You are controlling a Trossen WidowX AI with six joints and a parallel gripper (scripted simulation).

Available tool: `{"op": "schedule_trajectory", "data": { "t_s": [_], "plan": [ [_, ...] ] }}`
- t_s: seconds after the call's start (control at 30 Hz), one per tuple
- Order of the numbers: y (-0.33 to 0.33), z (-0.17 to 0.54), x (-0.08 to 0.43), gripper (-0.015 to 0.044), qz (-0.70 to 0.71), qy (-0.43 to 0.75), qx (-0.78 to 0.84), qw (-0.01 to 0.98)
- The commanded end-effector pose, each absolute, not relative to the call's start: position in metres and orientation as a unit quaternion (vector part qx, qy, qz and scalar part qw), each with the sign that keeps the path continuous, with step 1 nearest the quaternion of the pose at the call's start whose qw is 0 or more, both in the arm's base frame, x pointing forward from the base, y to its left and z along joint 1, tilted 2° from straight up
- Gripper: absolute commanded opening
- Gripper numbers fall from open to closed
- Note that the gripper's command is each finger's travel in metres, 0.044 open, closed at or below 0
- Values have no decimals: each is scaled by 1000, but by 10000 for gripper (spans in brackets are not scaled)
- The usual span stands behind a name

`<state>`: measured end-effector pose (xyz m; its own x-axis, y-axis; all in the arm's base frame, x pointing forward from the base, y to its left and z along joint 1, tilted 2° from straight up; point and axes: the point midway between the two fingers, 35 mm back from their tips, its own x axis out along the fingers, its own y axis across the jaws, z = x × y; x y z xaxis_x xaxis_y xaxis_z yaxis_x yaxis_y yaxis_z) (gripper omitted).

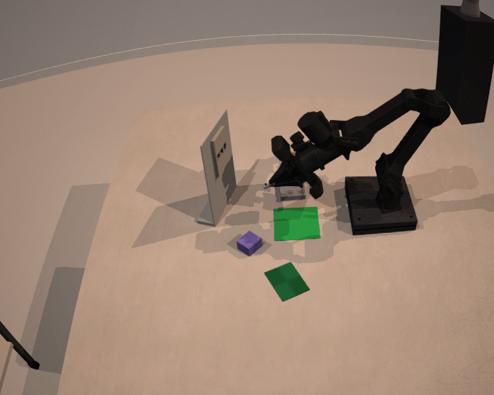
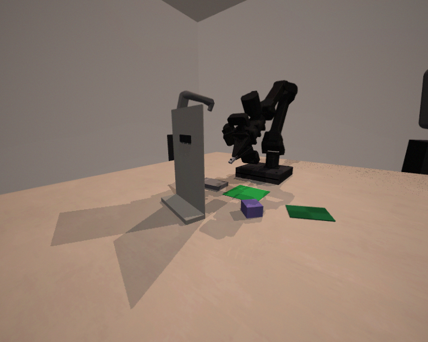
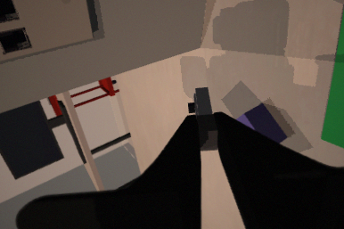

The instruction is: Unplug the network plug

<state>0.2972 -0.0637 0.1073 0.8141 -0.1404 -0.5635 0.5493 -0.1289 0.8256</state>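
My gripper (image 1: 272, 184) (image 2: 235, 158) (image 3: 204, 122) is shut on the small grey plug (image 1: 266, 186) (image 2: 231, 161) (image 3: 202, 100). The fingers point down and toward the panel, and the plug is in the air, clear of the panel. A small dark piece sticks out at the plug's left side in the wrist view. The upright grey panel (image 1: 220, 191) (image 2: 188, 169) (image 3: 147, 28) has three dark, empty-looking sockets (image 1: 222, 150) (image 3: 14, 40). A bright green square (image 1: 296, 224) (image 2: 246, 193) (image 3: 336, 95) and a darker green, turned square (image 1: 286, 281) (image 2: 310, 213) lie flat on the table.
A purple block (image 1: 249, 243) (image 2: 251, 208) (image 3: 267, 124) stands between the panel's foot and the green squares. A low grey box (image 1: 292, 197) (image 2: 216, 184) lies behind the bright green square, partly under the arm in the top view.
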Motion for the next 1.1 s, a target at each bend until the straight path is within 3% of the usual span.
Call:
{"op": "schedule_trajectory", "data": {
  "t_s": [0.0, 0.47, 1.07],
  "plan": [
    [-57, 99, 290, 0, -294, 177, 693, 634],
    [-38, 69, 253, 0, -372, 281, 651, 599],
    [-38, 48, 255, 0, -373, 282, 650, 598]
  ]
}}
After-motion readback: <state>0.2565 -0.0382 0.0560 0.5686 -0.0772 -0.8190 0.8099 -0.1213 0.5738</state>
